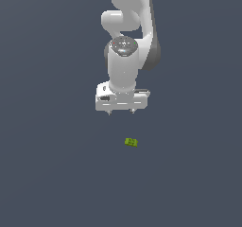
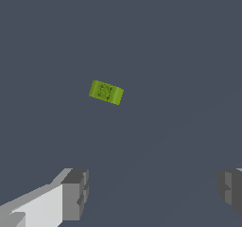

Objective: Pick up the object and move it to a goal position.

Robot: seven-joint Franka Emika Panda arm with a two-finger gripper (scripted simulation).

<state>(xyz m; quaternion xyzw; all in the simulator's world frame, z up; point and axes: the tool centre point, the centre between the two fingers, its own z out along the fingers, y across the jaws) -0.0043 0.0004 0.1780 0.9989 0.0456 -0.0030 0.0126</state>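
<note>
Object point(image 1: 131, 142) sits untouched on the floor point(image 1: 47, 174); gripper point(image 1: 121, 111) hovers above it, jaws wide, empty. Descent, grasp, lift, and move to goal all remain.

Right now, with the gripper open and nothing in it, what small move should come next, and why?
Probably a short shift over the block, then a descent. The gripper hangs open above the floor, and in the exterior view the block lies below it, slightly toward that view's right. In the wrist view the block sits apart from both fingers, not between them.
</note>
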